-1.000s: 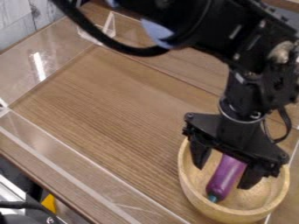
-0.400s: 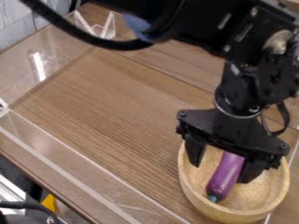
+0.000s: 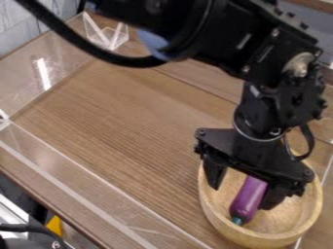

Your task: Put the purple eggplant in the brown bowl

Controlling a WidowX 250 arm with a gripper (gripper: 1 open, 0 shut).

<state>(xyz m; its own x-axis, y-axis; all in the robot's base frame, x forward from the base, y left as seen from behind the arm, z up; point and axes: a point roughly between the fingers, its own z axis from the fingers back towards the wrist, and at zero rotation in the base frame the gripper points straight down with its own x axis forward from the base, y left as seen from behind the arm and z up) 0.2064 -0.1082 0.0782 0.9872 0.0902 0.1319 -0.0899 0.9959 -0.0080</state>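
Note:
The purple eggplant [image 3: 250, 197] lies inside the brown bowl [image 3: 221, 214], its teal stem end toward the near rim. The bowl sits at the lower right of the wooden table. My gripper [image 3: 255, 175] hangs straight down just above the eggplant. Its black fingers [image 3: 213, 171] are spread wide on either side of the eggplant, and nothing is held between them. The far part of the bowl is hidden behind the gripper.
The wooden table top [image 3: 117, 117] is enclosed by clear plastic walls [image 3: 53, 58] along the left, back and front. The black arm [image 3: 235, 39] reaches in from the top of the view over the bowl.
The eggplant stays lying in the bowl. The arm's upper links have swung a little to the left, while the open gripper hovers in nearly the same spot above it.

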